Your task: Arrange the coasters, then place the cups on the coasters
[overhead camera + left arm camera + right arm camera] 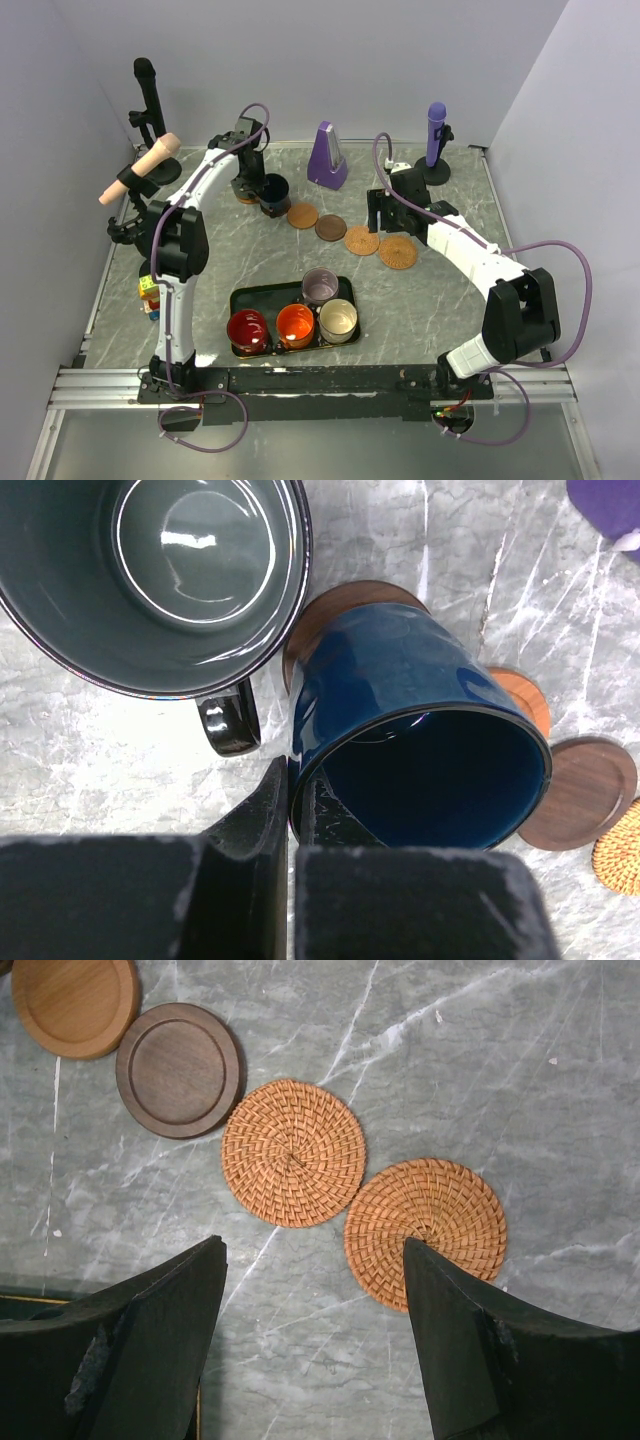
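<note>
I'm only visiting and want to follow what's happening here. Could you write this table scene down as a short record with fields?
Left gripper: shut on the rim of the navy cup
Navy cup: tilted, over a brown coaster
Green-grey cup: upright, beside the navy cup
Right gripper: open, holding nothing, above the woven coasters
Bare coasters: light wooden coaster, dark wooden coaster, two woven coasters, in a row
Tray: holds lilac cup, red cup, orange cup, cream cup

Bright even light, soft shadows, sharp focus
</note>
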`<state>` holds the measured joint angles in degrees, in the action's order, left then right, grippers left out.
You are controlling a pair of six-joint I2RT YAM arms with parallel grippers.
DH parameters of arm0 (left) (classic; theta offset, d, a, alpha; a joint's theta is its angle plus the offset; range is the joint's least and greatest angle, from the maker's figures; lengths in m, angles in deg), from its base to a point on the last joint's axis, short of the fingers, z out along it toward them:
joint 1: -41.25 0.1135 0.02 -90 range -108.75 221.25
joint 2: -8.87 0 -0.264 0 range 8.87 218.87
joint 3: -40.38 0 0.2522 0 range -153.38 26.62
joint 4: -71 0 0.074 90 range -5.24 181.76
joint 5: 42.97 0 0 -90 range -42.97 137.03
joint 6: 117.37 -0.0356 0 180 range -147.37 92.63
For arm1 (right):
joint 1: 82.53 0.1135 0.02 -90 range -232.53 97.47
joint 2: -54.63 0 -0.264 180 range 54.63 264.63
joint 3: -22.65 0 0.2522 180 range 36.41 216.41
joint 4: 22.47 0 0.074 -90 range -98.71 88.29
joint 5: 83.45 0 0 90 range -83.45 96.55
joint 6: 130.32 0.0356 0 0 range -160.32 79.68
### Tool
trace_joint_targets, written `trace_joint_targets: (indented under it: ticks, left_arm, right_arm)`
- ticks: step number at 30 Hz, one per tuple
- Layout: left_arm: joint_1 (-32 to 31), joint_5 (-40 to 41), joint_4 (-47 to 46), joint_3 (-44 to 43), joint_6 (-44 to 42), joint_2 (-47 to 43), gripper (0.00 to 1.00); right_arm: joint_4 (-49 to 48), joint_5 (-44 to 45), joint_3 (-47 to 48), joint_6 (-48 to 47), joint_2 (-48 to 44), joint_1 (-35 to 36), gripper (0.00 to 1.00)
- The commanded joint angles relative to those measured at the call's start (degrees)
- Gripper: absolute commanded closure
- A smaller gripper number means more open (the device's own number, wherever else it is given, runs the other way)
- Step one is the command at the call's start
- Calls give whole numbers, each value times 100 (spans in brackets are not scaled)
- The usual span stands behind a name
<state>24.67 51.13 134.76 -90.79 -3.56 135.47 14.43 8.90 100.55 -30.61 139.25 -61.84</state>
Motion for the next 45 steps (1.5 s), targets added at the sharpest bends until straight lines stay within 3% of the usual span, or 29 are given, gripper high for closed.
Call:
trace_joint_targets:
  ticks: [1,32,40,45]
  left_arm:
    - [-3,65,-298,-345,238,-66,99]
    - [5,126,-368,-371,387,84,99]
    - [-3,126,-394,-248,396,-4,70]
    - [5,135,-377,-265,379,-31,67]
  right_arm:
    - [-160,20,266,-31,55,-21,22]
    - [-143,-15,266,-31,90,-30,22]
    - [-143,-6,248,-22,64,-30,21]
    - [-143,-6,239,-22,55,-21,21]
